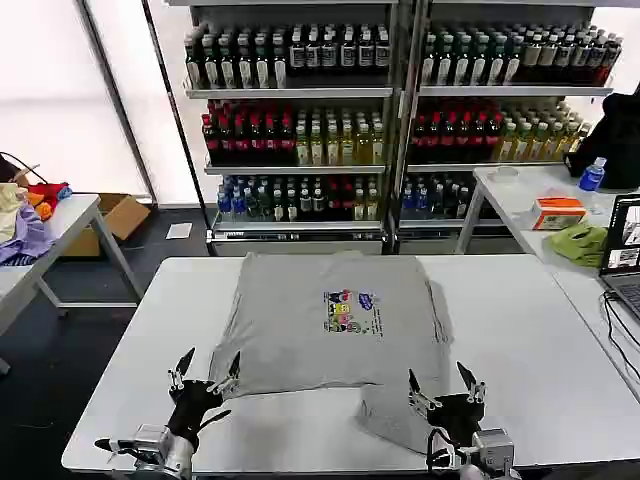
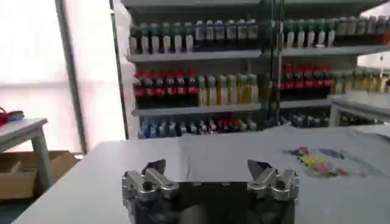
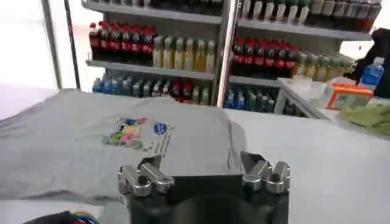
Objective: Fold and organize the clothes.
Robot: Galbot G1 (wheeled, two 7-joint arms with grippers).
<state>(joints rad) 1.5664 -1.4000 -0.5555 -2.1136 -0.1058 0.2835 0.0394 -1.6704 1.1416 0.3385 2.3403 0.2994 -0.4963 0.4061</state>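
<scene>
A light grey T-shirt (image 1: pixel 320 335) with a small multicoloured chest print (image 1: pixel 350 312) lies spread on the white table (image 1: pixel 520 340), its right side folded inward. My left gripper (image 1: pixel 210 366) hovers open at the shirt's near left corner, by the hem. Over the near right part of the shirt, which reaches toward the table's front edge, my right gripper (image 1: pixel 440 384) is open too. In the left wrist view the left gripper (image 2: pixel 207 168) holds nothing, with the shirt (image 2: pixel 256 152) ahead. The right gripper (image 3: pixel 201 163) stands empty above the shirt (image 3: pixel 79 140).
Shelves of bottles (image 1: pixel 300 130) stand behind the table. A side table (image 1: pixel 60 225) at the left carries coloured fabrics, with a cardboard box (image 1: pixel 115 215) on the floor beside it. The right-hand table (image 1: pixel 520 205) holds a lime-green cloth (image 1: pixel 578 242), an orange box (image 1: pixel 557 212) and a laptop (image 1: pixel 622 255).
</scene>
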